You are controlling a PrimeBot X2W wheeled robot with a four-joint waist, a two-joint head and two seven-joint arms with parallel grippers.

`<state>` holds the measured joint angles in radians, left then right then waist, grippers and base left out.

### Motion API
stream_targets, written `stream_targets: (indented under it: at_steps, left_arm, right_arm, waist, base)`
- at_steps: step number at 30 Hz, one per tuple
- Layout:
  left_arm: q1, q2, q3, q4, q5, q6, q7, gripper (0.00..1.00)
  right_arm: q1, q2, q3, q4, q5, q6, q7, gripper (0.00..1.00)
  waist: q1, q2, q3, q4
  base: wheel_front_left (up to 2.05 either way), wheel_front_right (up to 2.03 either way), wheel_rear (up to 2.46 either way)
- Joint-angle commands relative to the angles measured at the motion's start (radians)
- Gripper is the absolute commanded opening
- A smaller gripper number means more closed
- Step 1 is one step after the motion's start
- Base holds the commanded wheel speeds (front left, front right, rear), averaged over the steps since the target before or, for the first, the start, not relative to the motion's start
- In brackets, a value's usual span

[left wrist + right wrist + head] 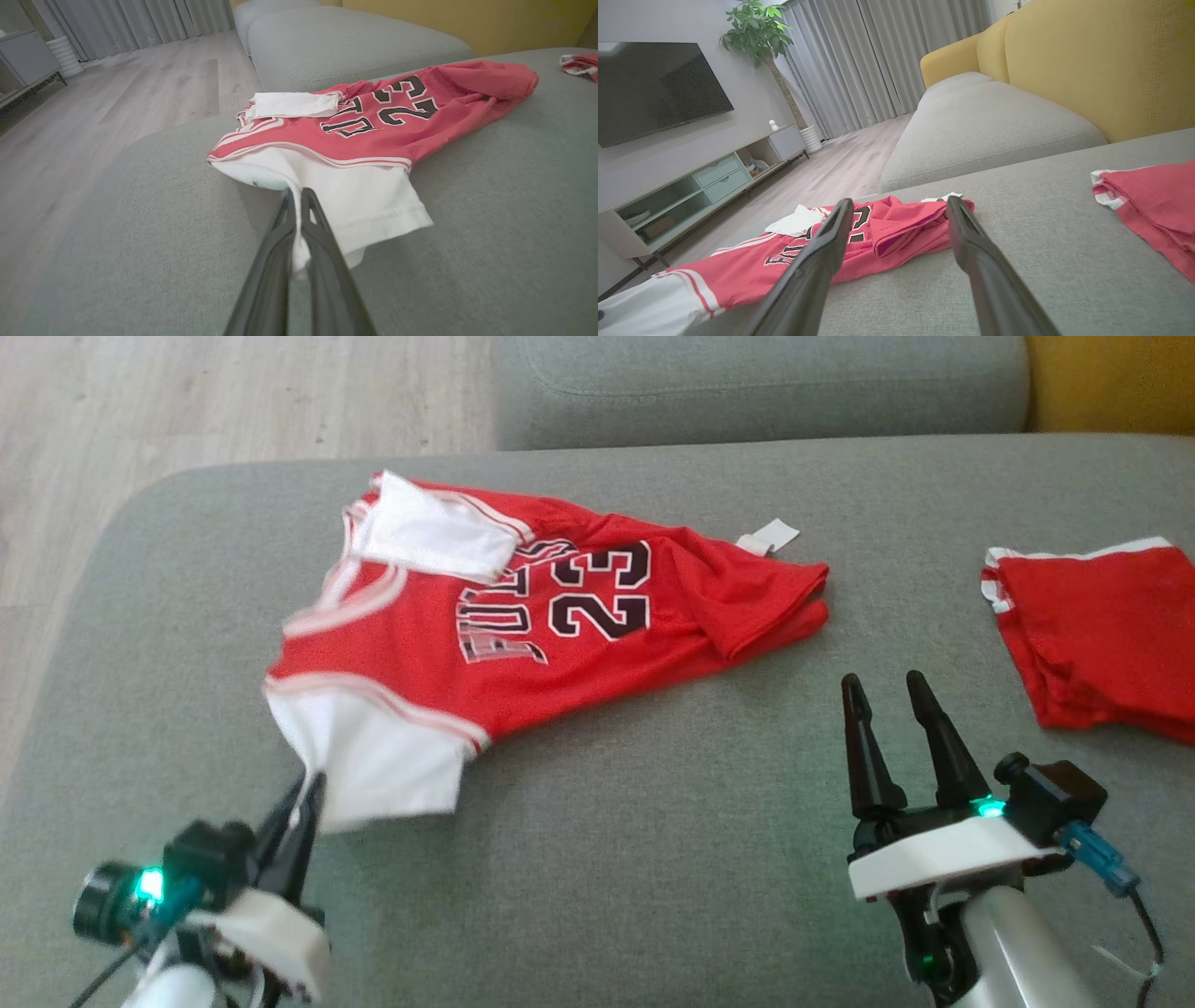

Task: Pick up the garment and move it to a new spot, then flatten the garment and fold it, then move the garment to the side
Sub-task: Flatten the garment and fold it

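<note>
The garment (560,607) is a red jersey with white sleeves and a black "23", lying crumpled on the grey cushion (653,859). My left gripper (310,789) is shut on the edge of its near white sleeve (355,196), lifting that corner slightly. In the left wrist view the white cloth runs down between the two dark fingers (327,261) of the left gripper (296,196). My right gripper (884,683) stands open above bare cushion to the right of the jersey, with nothing between its fingers. In the right wrist view the right gripper (899,201) points at the jersey's (887,228) folded hem end.
A second red garment (1102,635) with white trim lies at the cushion's right edge. Another grey cushion (756,383) and a yellow backrest (1087,65) stand beyond. Wooden floor (187,401) lies off the left edge, with a TV cabinet (691,186) further away.
</note>
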<state>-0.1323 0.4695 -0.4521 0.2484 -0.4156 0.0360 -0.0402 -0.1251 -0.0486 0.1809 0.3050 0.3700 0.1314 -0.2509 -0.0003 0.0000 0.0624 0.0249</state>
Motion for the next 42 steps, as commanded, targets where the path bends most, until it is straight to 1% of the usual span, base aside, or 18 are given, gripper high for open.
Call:
stream_targets:
  at_steps: [1, 4, 5, 6, 7, 10, 12, 14, 17, 21, 24, 27, 30, 32, 36, 42]
  left_arm:
    - [-0.013, 0.049, 0.05, -0.067, -0.012, 0.008, 0.017, 0.0]
    - [0.031, 0.07, 0.06, -0.138, -0.026, 0.028, 0.051, 0.0]
    - [0.035, 0.071, 0.064, -0.154, -0.024, 0.039, 0.055, 0.24]
    - [0.031, 0.07, 0.069, -0.166, -0.02, 0.052, 0.053, 0.75]
    - [0.024, 0.067, 0.073, -0.174, -0.014, 0.064, 0.05, 1.0]
    - [-0.018, 0.045, 0.084, -0.185, 0.012, 0.104, 0.018, 1.0]
    - [-0.051, 0.015, 0.092, -0.187, 0.019, 0.124, -0.023, 1.0]
    - [-0.078, -0.019, 0.096, -0.183, 0.018, 0.136, -0.067, 1.0]
    - [-0.104, -0.053, 0.084, -0.171, 0.041, 0.148, -0.132, 1.0]
    - [-0.103, -0.101, 0.074, -0.154, 0.042, 0.156, -0.184, 1.0]
    - [-0.1, -0.128, 0.076, -0.148, 0.036, 0.152, -0.205, 1.0]
    - [-0.109, -0.143, 0.075, -0.142, 0.036, 0.145, -0.211, 1.0]
    - [-0.131, -0.162, 0.073, -0.135, 0.04, 0.135, -0.216, 1.0]
    - [-0.146, -0.174, 0.069, -0.13, 0.043, 0.128, -0.218, 1.0]
    - [-0.173, -0.2, 0.059, -0.112, 0.047, 0.107, -0.22, 1.0]
    - [-0.215, -0.245, 0.057, -0.088, 0.061, 0.073, -0.221, 1.0]
  right_arm:
    - [-0.018, -0.002, 0.026, -0.028, 0.008, -0.001, -0.011, 1.0]
    - [-0.021, -0.002, 0.031, -0.028, 0.007, -0.001, -0.011, 1.0]
    - [-0.023, -0.002, 0.031, -0.029, 0.007, -0.001, -0.011, 1.0]
    - [-0.025, -0.002, 0.032, -0.029, 0.006, -0.001, -0.011, 1.0]
    - [-0.028, -0.002, 0.031, -0.03, 0.006, -0.001, -0.011, 1.0]
    - [-0.037, -0.002, 0.032, -0.03, 0.004, -0.001, -0.011, 1.0]
    - [-0.042, -0.002, 0.032, -0.03, 0.002, -0.001, -0.011, 1.0]
    - [-0.045, -0.002, 0.033, -0.03, 0.001, -0.001, -0.011, 1.0]
    - [-0.047, -0.002, 0.033, -0.031, -0.002, -0.001, -0.011, 1.0]
    - [-0.049, -0.002, 0.027, -0.036, -0.009, -0.001, -0.011, 1.0]
    - [-0.053, -0.002, 0.016, -0.044, -0.015, -0.001, -0.011, 1.0]
    - [-0.065, -0.002, 0.003, -0.044, -0.001, -0.001, -0.011, 1.0]
    - [-0.112, -0.002, -0.011, -0.034, -0.044, -0.001, -0.002, 1.0]
    - [-0.163, -0.002, -0.039, -0.025, -0.08, -0.001, 0.02, 1.0]
    - [-0.286, -0.002, -0.127, 0.047, -0.167, -0.001, 0.125, 1.0]
    - [-0.476, -0.002, -0.276, 0.25, -0.258, -0.001, 0.293, 1.0]
  waist:
    - [0.0003, 0.0, -0.005, 0.006]
    - [0.0003, 0.0, 0.0, 0.007]
    - [0.0003, 0.0, 0.003, 0.008]
    - [0.0003, 0.0, 0.006, 0.008]
    - [0.0003, 0.0, 0.009, 0.008]
    - [0.0003, 0.0, 0.019, 0.005]
    - [0.0003, 0.0, 0.023, 0.001]
    - [0.0003, 0.0, 0.026, -0.005]
    - [0.0003, 0.0, 0.029, -0.014]
    - [0.0003, 0.0, 0.038, -0.023]
    - [0.0003, 0.0, 0.057, -0.021]
    - [0.0003, 0.0, 0.073, -0.011]
    - [0.0003, 0.0, 0.104, 0.011]
    - [0.0003, 0.0, 0.131, 0.029]
    - [0.0003, 0.0, 0.186, 0.068]
    - [0.0003, 0.0, 0.245, 0.127]
  base:
    - [0.0, 0.0, 0.0]
    - [0.0, 0.0, 0.0]
    - [0.0, 0.0, 0.0]
    - [0.0, 0.0, 0.0]
    - [0.0, 0.0, 0.0]
    - [0.0, 0.0, 0.0]
    - [0.0, 0.0, 0.0]
    - [0.0, 0.0, 0.0]
    - [0.0, 0.0, 0.0]
    - [0.0, 0.0, 0.0]
    - [0.0, 0.0, 0.0]
    - [0.0, 0.0, 0.0]
    - [0.0, 0.0, 0.0]
    - [0.0, 0.0, 0.0]
    - [0.0, 0.0, 0.0]
    - [0.0, 0.0, 0.0]
